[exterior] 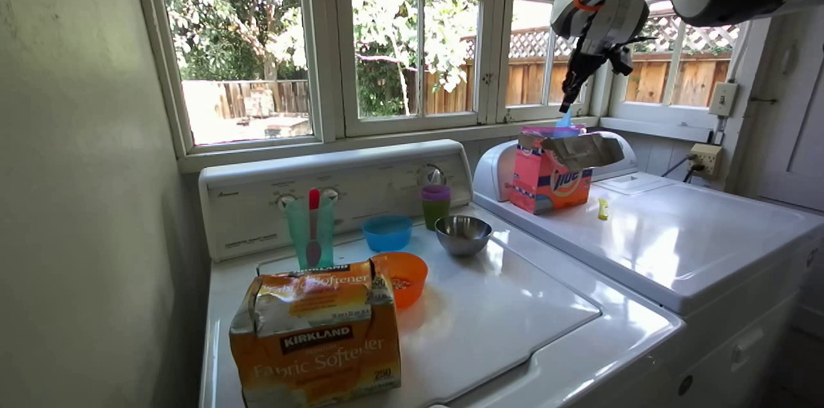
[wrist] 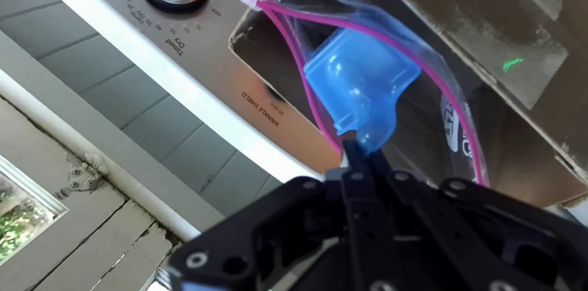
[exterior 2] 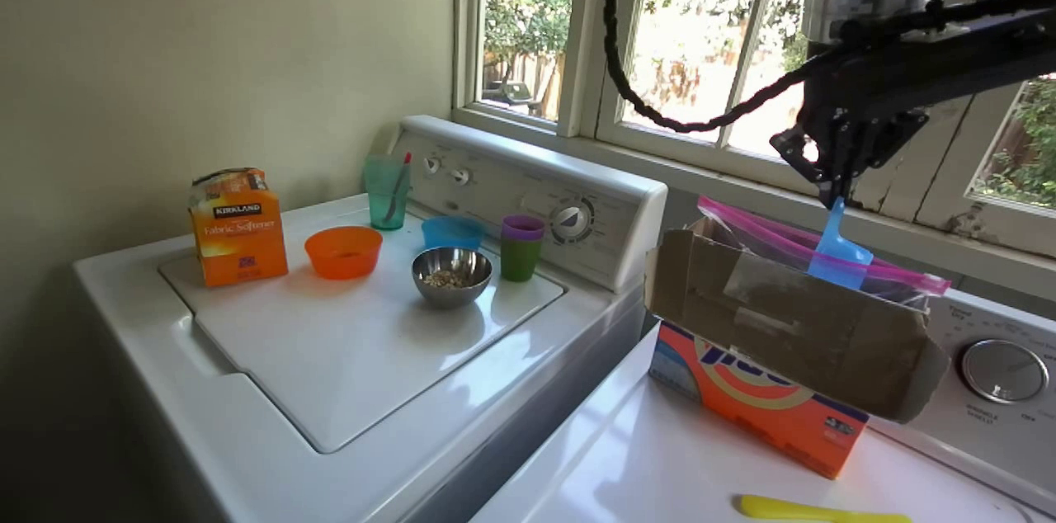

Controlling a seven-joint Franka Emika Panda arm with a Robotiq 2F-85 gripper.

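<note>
My claw (wrist: 366,149) is clenched on the end of the handle of a blue scoop (wrist: 360,70). In both exterior views the scoop hangs directly below my claw, handle uppermost and cup lower down. In the wrist view the cup lies just beyond the tips, between the two pink zip strips of a clear plastic bag (wrist: 303,14). In an exterior view I see the cup's lower part dip behind the pink edging, into the bag's mouth. The bag sits inside an opened orange Tide box (exterior 2: 742,403), whose brown cardboard flap (exterior 2: 825,350) folds outward. This box stands on a white dryer (exterior 2: 627,457), with my claw above its opening. A yellow utensil (exterior 2: 817,510) lies on the dryer near the box.
</note>
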